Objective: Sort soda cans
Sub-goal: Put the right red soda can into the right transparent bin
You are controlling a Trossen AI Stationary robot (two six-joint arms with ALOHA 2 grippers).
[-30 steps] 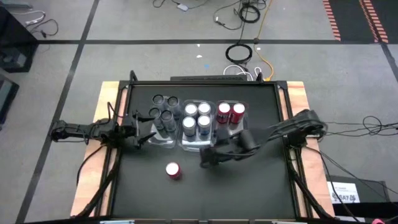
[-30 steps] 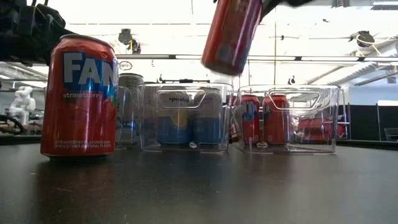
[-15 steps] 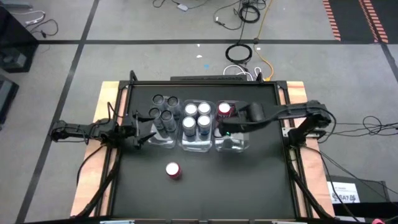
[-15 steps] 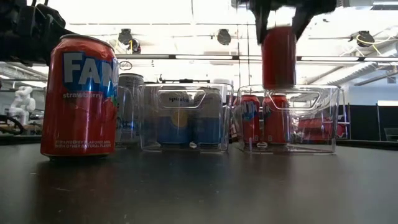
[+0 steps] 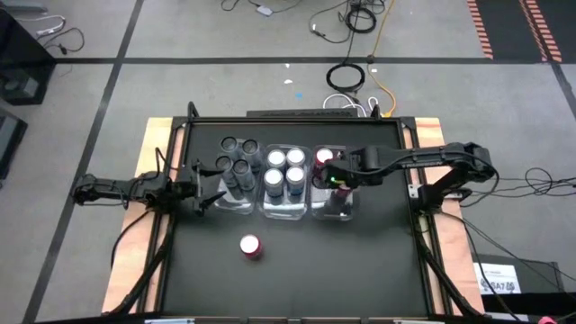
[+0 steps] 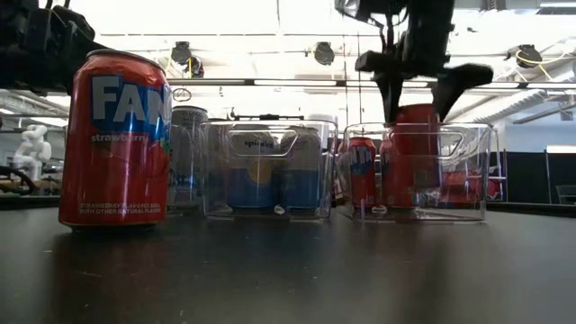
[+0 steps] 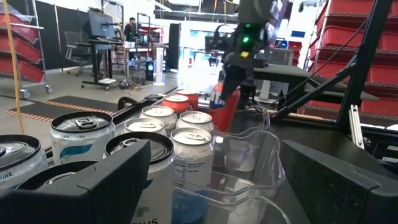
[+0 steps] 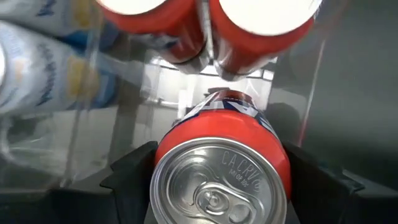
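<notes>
Soda cans were almost all sorted. Beside the middle clear bin (image 5: 285,209), which held four blue-silver cans (image 5: 284,171), the dark grey cans (image 5: 237,157) stood on one side and a second clear bin (image 5: 337,211) with red cans on the other. The right gripper (image 5: 339,177) was lowering a third red can (image 6: 412,160) into that red bin, its fingers closed around the can. One red Fanta can (image 5: 250,246) waited alone on the table, nearer the front than the middle bin. The left gripper (image 5: 209,200) rested open just beside the grey cans, holding nothing.
</notes>
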